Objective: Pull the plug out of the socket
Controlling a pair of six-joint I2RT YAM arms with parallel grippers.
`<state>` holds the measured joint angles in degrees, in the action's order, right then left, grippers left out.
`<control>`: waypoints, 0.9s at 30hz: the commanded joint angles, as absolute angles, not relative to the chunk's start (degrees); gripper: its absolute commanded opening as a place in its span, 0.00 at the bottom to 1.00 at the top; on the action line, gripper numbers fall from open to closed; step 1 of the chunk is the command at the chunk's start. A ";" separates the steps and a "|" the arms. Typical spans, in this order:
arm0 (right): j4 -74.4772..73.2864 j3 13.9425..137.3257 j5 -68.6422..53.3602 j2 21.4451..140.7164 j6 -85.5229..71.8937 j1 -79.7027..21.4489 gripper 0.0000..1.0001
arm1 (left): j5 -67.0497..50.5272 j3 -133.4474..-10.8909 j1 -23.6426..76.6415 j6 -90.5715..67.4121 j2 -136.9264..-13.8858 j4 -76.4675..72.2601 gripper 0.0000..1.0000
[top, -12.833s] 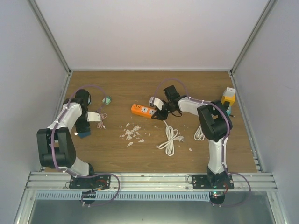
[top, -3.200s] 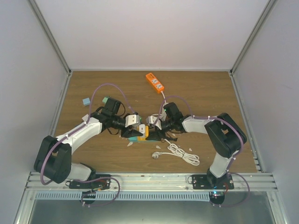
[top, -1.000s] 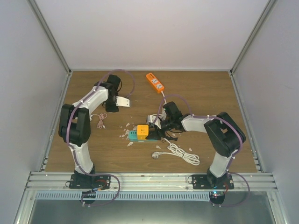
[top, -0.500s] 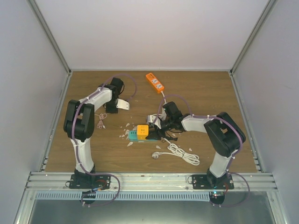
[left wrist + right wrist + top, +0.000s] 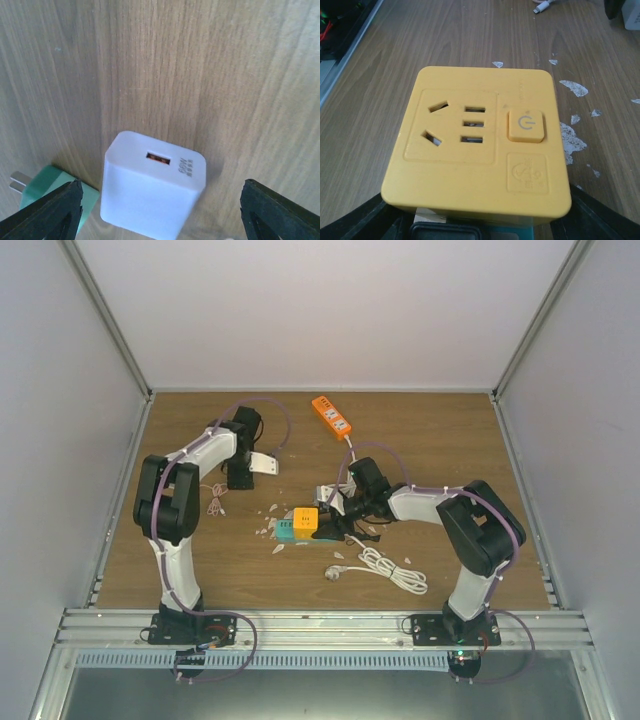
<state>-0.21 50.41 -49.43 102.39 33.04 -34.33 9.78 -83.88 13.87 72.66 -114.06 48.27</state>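
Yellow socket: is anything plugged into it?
Empty, on the face shown: every slot of the yellow socket is bare, and the white charger lies apart on the table.

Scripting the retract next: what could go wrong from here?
1. The white charger stands port-up between the open left jaws, with the green plug right beside it, under one jaw; a skewed lift might tip either.
2. The right jaws flank the yellow socket; whether they grip is unclear, so pulling back could drag it.
3. The white cable lies coiled near the right arm and might snag.
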 commanded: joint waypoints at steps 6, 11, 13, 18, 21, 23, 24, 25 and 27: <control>-1.92 52.15 -46.43 100.65 33.35 -33.74 0.80 | -5.21 -78.23 11.69 65.85 -102.73 44.82 0.95; -3.75 52.84 -46.41 99.61 34.73 -33.77 0.90 | -14.46 -74.72 11.69 61.18 -96.87 43.37 0.99; -4.12 52.82 -46.29 99.18 35.17 -33.74 0.92 | -20.17 -74.35 11.77 58.79 -94.80 44.20 0.99; -6.22 52.91 -46.25 98.07 37.06 -33.21 0.94 | -32.83 -70.15 12.80 56.58 -88.12 43.85 0.99; -8.26 52.47 -46.45 97.03 38.62 -32.50 0.92 | -38.81 -66.42 13.80 57.31 -83.93 42.85 0.99; -9.84 51.95 -46.74 96.05 39.99 -31.95 0.89 | -43.29 -63.83 14.42 58.09 -81.11 42.24 0.99; -10.63 51.54 -46.70 95.43 40.54 -31.78 0.87 | -45.18 -62.43 14.78 58.28 -80.03 41.51 0.99; -11.10 50.92 -46.63 94.94 41.05 -31.61 0.85 | -47.32 -60.63 15.14 58.27 -79.15 40.67 0.99; -11.92 50.16 -46.26 94.01 41.68 -31.52 0.80 | -49.19 -58.25 16.22 57.29 -78.00 38.69 0.99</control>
<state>-8.58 51.51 -46.30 96.92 38.76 -32.29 -38.61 -62.54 14.63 58.41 -80.75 43.42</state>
